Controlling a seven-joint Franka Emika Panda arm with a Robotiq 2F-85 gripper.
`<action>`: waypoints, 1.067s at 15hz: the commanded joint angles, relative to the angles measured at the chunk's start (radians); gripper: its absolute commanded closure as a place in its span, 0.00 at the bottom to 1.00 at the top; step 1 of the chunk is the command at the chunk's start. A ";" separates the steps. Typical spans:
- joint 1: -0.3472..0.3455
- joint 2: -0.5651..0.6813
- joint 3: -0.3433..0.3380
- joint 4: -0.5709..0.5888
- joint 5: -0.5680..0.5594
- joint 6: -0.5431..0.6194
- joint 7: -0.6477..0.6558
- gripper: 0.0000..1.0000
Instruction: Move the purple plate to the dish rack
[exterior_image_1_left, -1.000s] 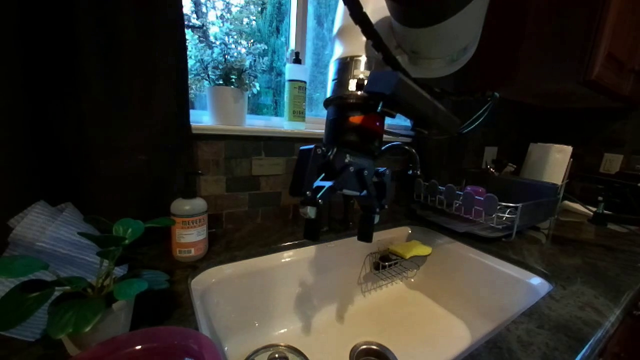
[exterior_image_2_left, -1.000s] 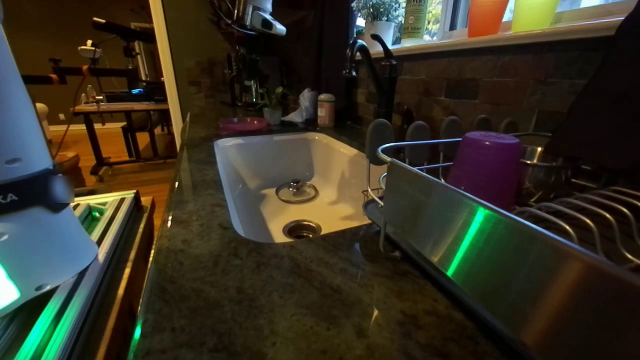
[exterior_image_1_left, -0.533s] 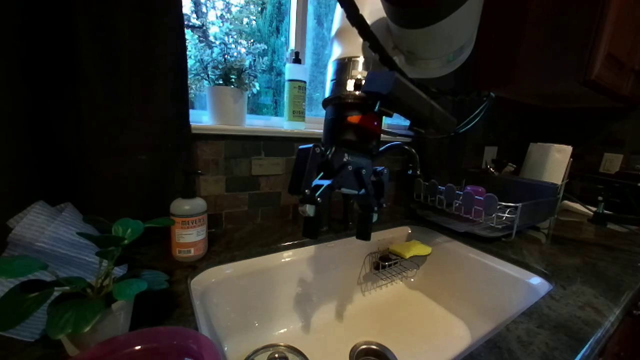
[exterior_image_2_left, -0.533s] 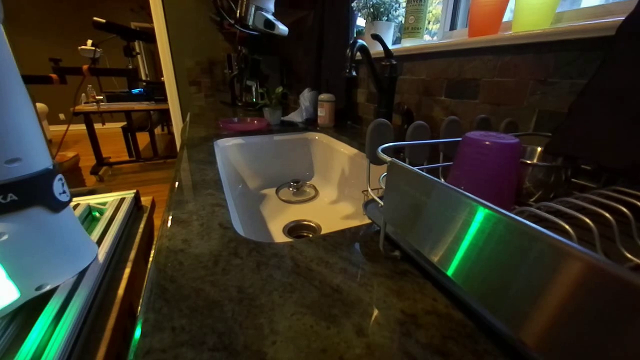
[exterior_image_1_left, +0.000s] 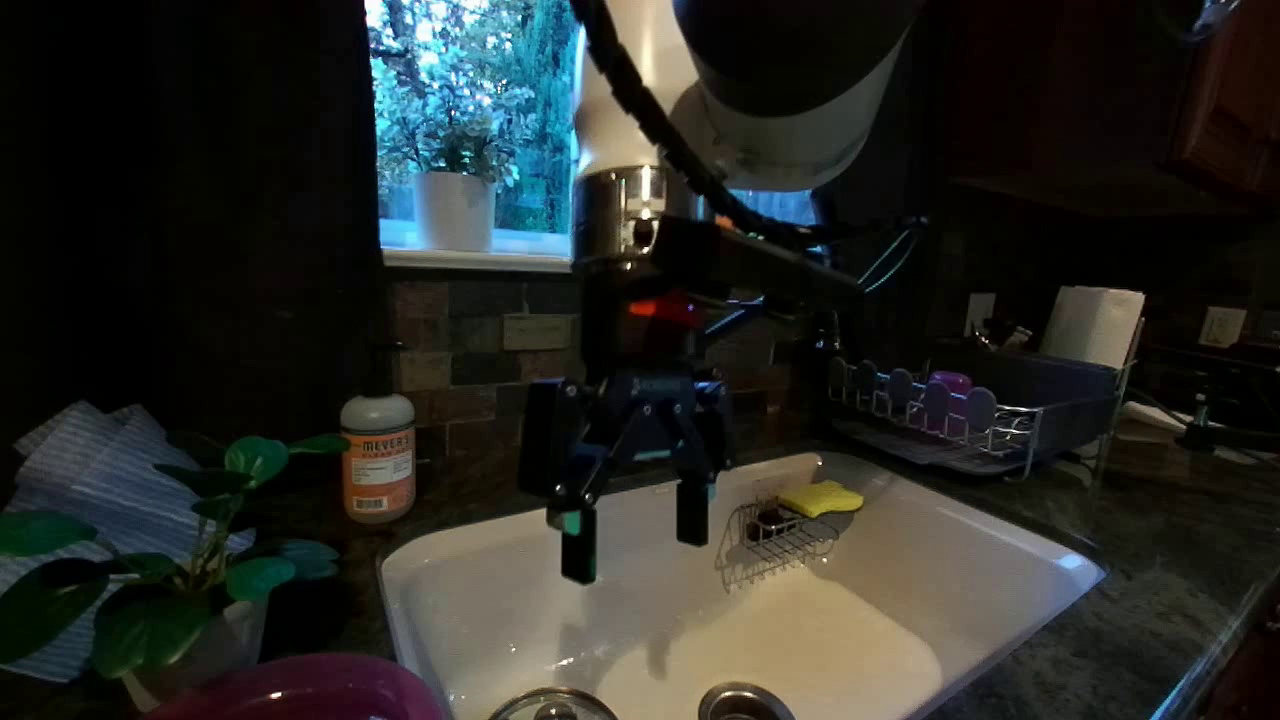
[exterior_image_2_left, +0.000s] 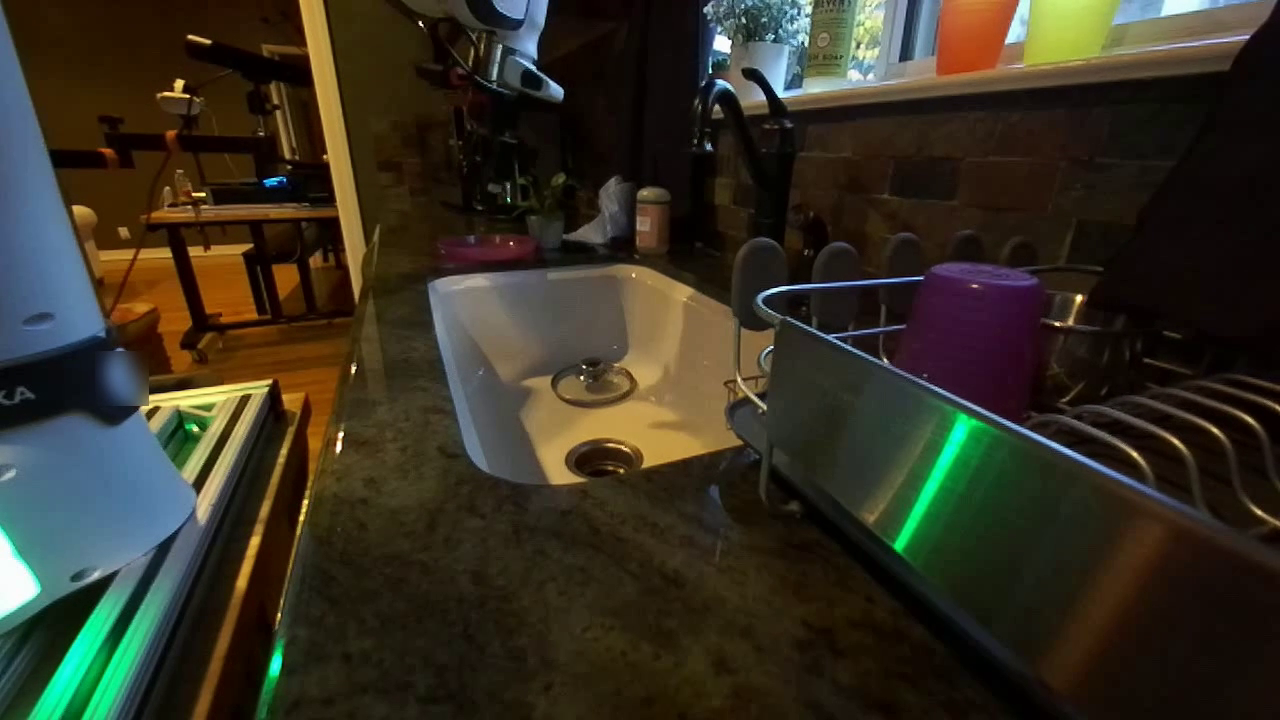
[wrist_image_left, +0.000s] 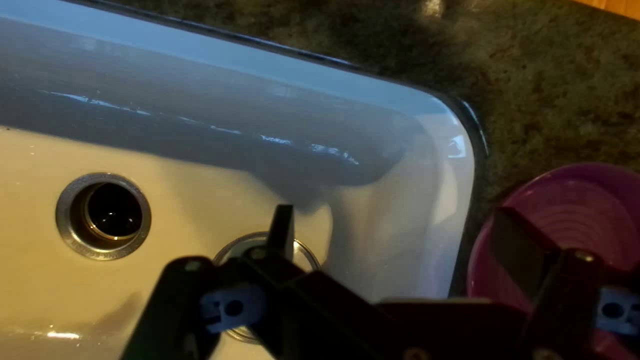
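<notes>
The purple plate (exterior_image_1_left: 300, 690) lies on the dark counter left of the sink, cut off by the frame's lower edge. It also shows at the sink's far end in an exterior view (exterior_image_2_left: 488, 249) and at the right in the wrist view (wrist_image_left: 580, 210). My gripper (exterior_image_1_left: 635, 540) is open and empty above the sink. In the wrist view, the fingers are wide apart (wrist_image_left: 395, 215); one overlaps the plate in the picture, but the gripper is above and apart from it. The metal dish rack (exterior_image_2_left: 900, 450) stands on the counter at the sink's opposite end, also seen here (exterior_image_1_left: 1075, 400).
The white sink (exterior_image_1_left: 520, 590) lies between plate and rack. It holds a glass lid (exterior_image_2_left: 593, 383) and a wire caddy with a yellow sponge (exterior_image_1_left: 820, 497). A potted plant (exterior_image_1_left: 200, 540) and soap bottle (exterior_image_1_left: 378, 460) stand near the plate. A purple cup (exterior_image_2_left: 975, 340) sits in the rack.
My gripper has moved down and left in an exterior view, lower over the sink and closer to the plate. It stays open. The plate and the rack have not moved.
</notes>
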 joint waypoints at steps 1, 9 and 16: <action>0.115 0.132 -0.060 0.141 -0.177 -0.086 0.205 0.00; 0.205 0.194 -0.105 0.214 -0.246 -0.063 0.302 0.00; 0.261 0.286 -0.174 0.245 -0.277 0.206 0.428 0.00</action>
